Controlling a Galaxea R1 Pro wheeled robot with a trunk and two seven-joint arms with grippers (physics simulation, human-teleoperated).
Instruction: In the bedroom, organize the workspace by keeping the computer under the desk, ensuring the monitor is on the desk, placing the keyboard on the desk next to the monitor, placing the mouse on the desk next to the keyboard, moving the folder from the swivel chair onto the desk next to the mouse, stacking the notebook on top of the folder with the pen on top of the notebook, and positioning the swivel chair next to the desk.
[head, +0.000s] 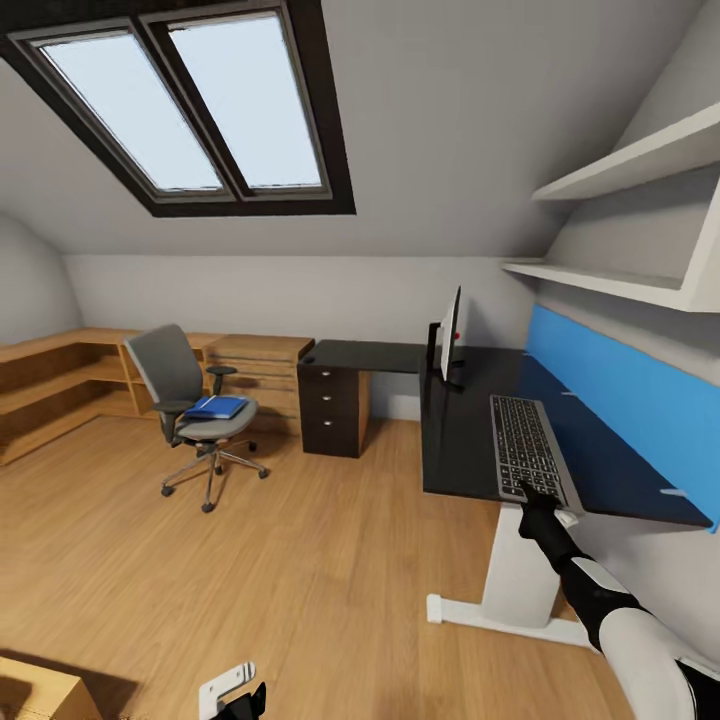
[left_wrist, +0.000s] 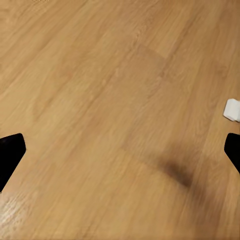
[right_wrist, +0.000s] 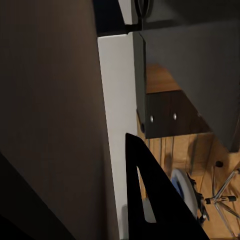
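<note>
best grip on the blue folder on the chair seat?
The folder lies flat on the chair seat, backrest behind and armrests at the sides. Likely best: come from the open front, hand low, and pinch the front edge at the seat's front.

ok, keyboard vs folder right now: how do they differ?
Place: the keyboard is held in the right gripper over the black desk near its front edge; the folder lies on the swivel chair seat, away from the desk.
Look: keyboard has dark grey keys on a silver base; folder is plain bright blue.
Contact: the right gripper is at the keyboard's near end; nothing touches the folder.
Shared: both flat, rectangular, face up.
</note>
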